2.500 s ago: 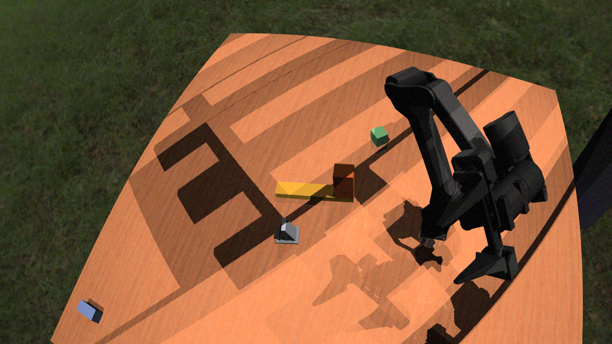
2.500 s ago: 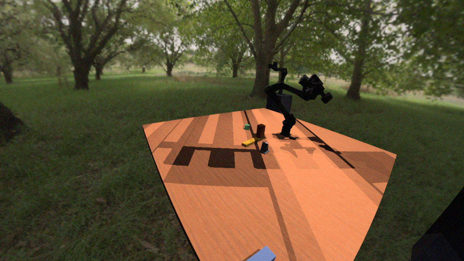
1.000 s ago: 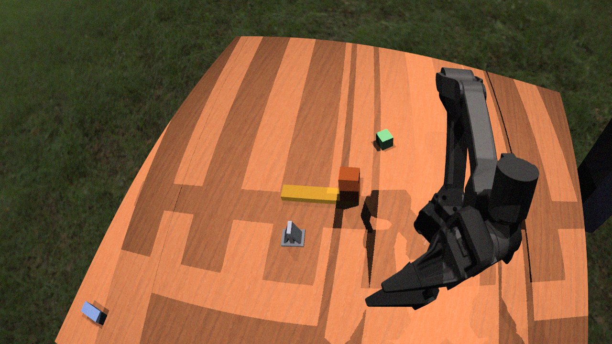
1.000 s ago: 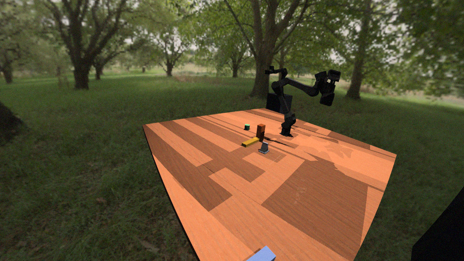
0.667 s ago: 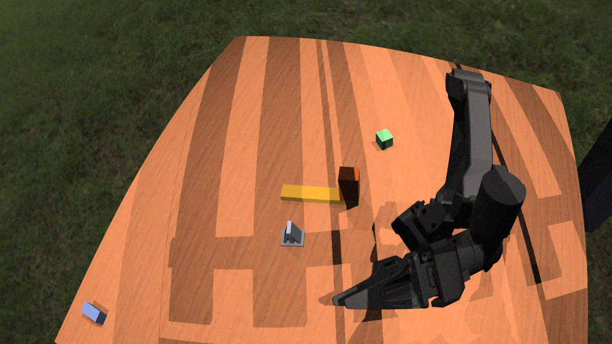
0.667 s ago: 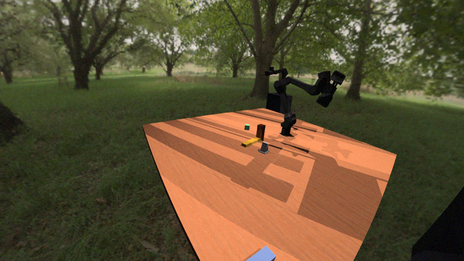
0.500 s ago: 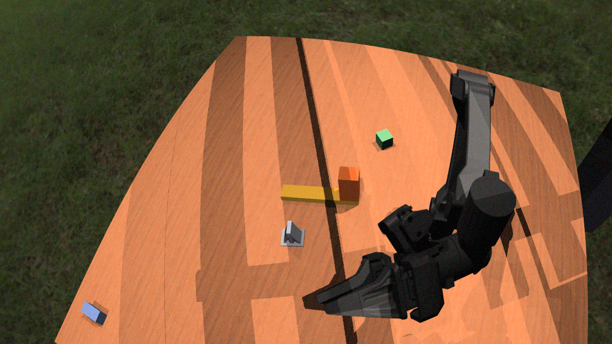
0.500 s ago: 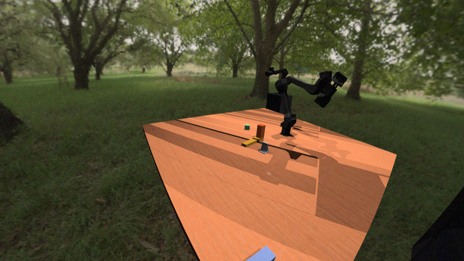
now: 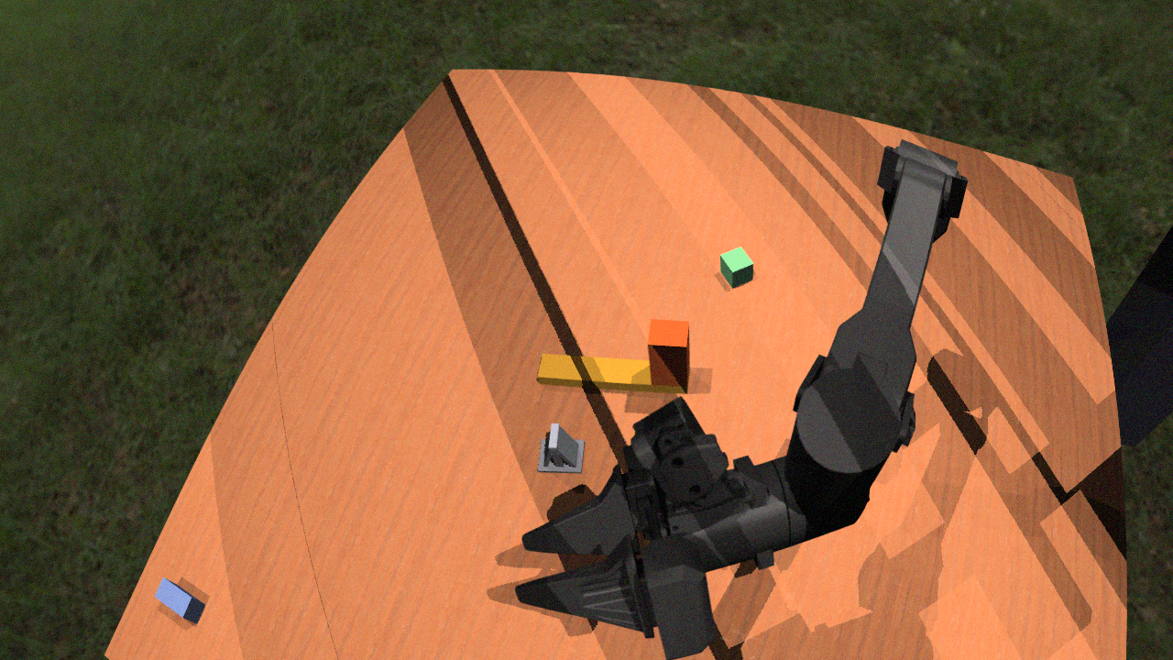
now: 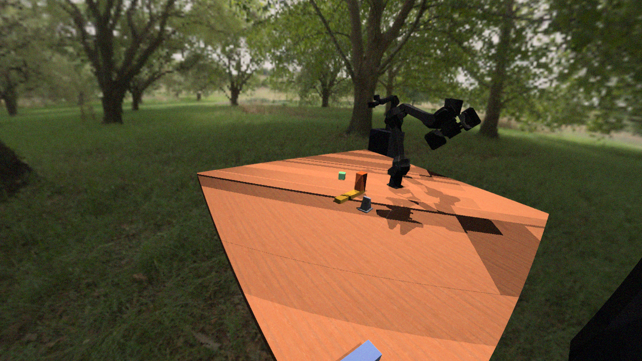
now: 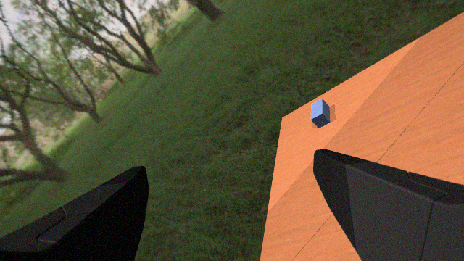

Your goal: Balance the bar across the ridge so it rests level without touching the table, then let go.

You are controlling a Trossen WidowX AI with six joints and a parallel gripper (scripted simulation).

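Top view: orange block (image 9: pixel 668 353) hides pt of yellow bar (image 9: pixel 594 370) nr one end. Exterior: blue block (image 10: pixel 362 352) cut off at btm edge; bar-to-block contact too small to tell. Wrist: both fingers cropped.
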